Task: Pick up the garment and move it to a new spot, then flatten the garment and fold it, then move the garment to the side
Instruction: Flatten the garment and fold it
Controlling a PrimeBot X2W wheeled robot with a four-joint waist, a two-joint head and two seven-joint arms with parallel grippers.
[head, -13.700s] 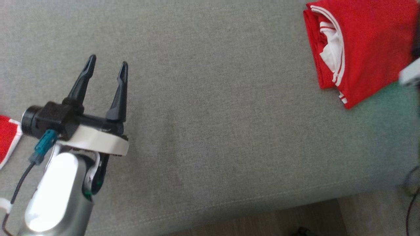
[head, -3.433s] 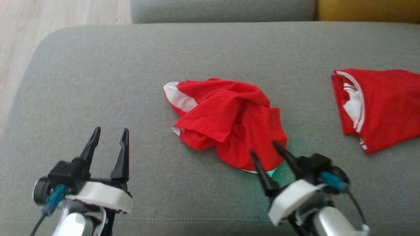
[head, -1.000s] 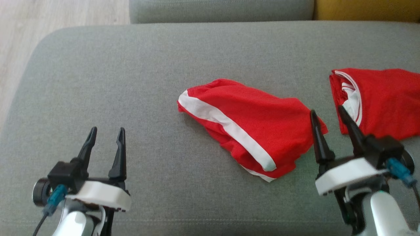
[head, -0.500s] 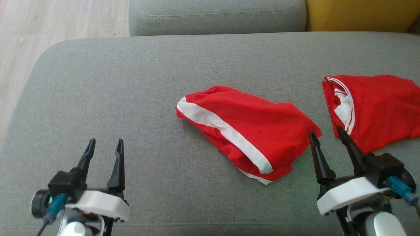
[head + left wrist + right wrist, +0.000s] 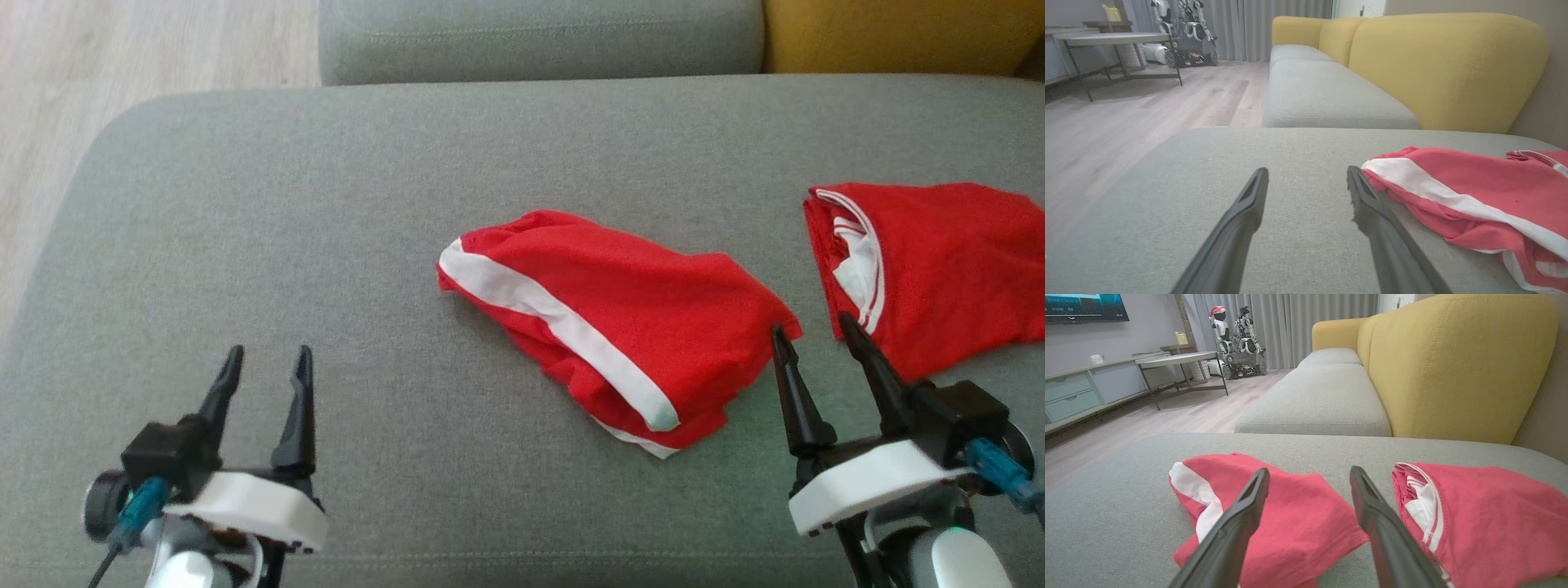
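Note:
A red garment with a white stripe lies in a loose heap in the middle of the grey sofa cushion; it also appears as the garment at the right of the left wrist view and the garment in the right wrist view. My right gripper stands open just off the heap's right corner, with nothing between its fingers. Well to the left of the heap, near the cushion's front, my left gripper is open and empty too.
A second red garment, folded, with white trim, lies at the cushion's right side, also seen as the folded garment. A yellow backrest and another grey cushion lie beyond. Wooden floor is off the left edge.
Over the last second the camera tilted slightly, shifting the picture down. My right gripper has drawn back a little from the heap's right corner. The garment lies as it was.

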